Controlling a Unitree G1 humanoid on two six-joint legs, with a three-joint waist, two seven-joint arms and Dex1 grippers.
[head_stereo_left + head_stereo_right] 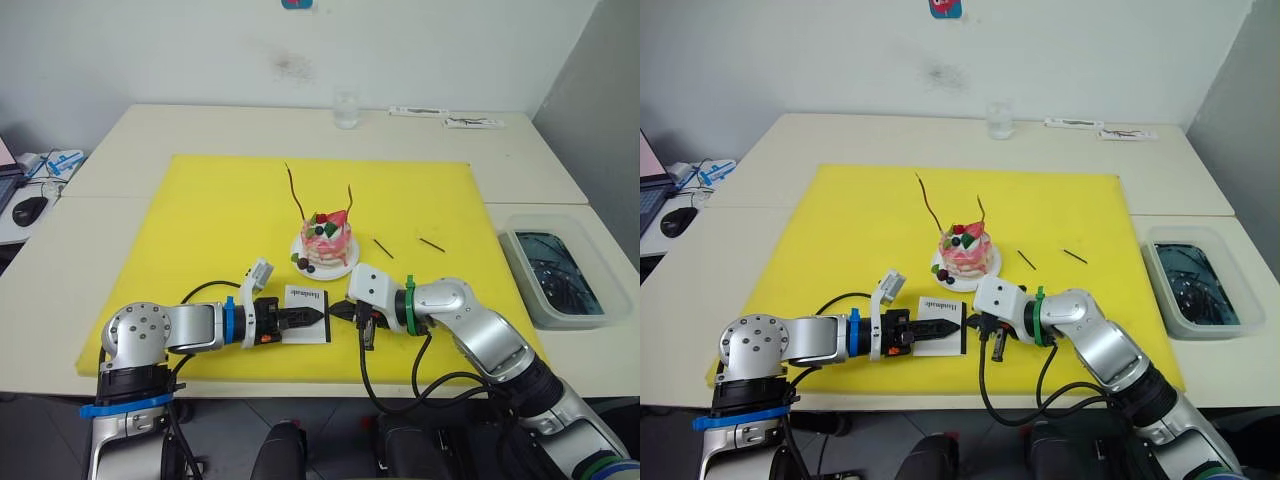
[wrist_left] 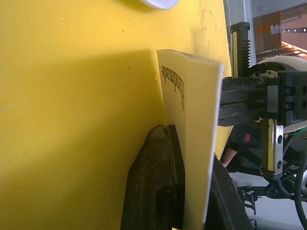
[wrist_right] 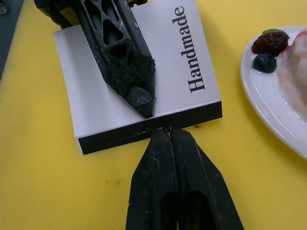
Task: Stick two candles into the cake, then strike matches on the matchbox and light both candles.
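the matchbox (image 3: 144, 76) lay on the yellow mat (image 1: 200, 220) at seven o'clock of the cake (image 1: 326, 243), pinched between the left gripper's (image 1: 930, 334) fingers, while the right gripper (image 3: 169, 136), fingers pressed together, touched its black strip.

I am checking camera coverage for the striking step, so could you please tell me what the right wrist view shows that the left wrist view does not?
The right wrist view alone shows the matchbox's black striking strip, with the right gripper shut at it, plus two berries on the plate. The left wrist view alone shows the right arm's wrist housing. Both show the white matchbox printed "Handmade", clamped by the left gripper, the white plate and the yellow mat.
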